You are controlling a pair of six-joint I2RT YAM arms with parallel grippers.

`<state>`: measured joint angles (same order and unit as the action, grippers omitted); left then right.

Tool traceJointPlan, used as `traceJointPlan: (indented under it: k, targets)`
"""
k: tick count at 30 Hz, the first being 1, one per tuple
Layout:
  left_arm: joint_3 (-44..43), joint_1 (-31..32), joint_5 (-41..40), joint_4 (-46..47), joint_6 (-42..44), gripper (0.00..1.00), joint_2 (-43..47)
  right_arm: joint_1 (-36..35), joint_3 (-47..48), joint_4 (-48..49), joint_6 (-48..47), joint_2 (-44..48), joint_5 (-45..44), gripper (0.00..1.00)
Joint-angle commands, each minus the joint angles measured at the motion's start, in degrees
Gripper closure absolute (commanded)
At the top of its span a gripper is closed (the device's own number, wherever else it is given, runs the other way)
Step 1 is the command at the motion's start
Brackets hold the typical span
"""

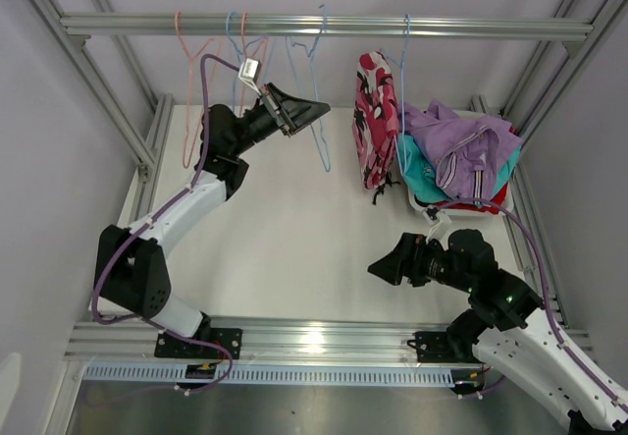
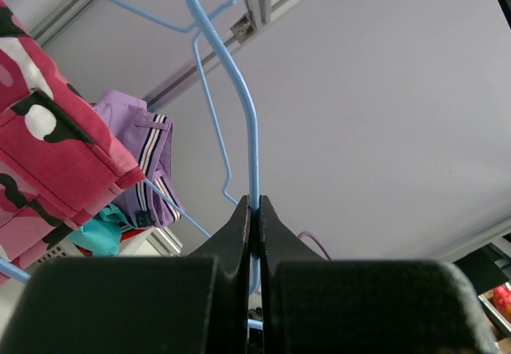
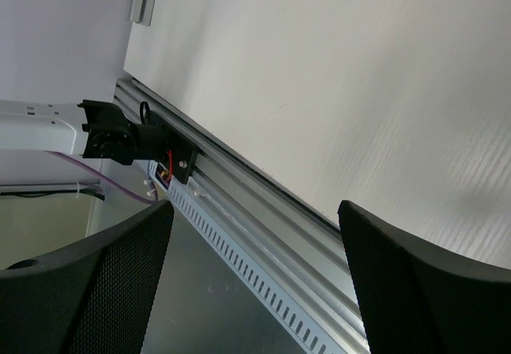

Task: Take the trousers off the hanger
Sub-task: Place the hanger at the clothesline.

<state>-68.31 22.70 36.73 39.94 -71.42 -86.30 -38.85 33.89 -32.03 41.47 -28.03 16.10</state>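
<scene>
Left gripper [image 2: 253,206] pinched shut on a blue wire hanger [image 2: 251,130]; right gripper [image 3: 255,206] spread wide over the table [image 1: 294,239].
Right of that hanger, the pink camouflage trousers [image 1: 373,131] hang from the rail [image 1: 324,26], long axis vertical. Beside them, a white bin [image 1: 416,202] holds the lilac trousers [image 1: 471,145] heaped on the teal trousers [image 1: 420,172] and red trousers [image 1: 496,199].

Overhead rear view; close wrist views, left upward, right downward.

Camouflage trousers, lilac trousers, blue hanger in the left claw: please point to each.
camouflage trousers [image 1: 374,121], top view, middle of the hanging cloth
lilac trousers [image 1: 463,142], top view, middle of the cloth
blue hanger [image 2: 255,162], left wrist view, upright wire
</scene>
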Motion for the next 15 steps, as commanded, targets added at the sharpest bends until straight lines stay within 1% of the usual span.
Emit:
traceJointPlan:
  k: [1, 8, 15]
  targets:
    - [-4.72, -0.64, 0.71, 5.5, -1.71, 1.0, -1.32, 0.97, 2.32, 0.56, -1.22, -0.53, 2.36, 0.11]
    - [-6.39, -1.52, 0.71, 5.67, -2.58, 1.0, -4.13, 2.37, 0.57, 2.85, -1.13, -2.29, 4.2, 0.11]
    - [-3.14, -1.78, 0.89, 7.87, -3.55, 0.99, -4.49, 3.96, -0.22, 3.99, -1.4, -2.82, 5.87, 0.11]
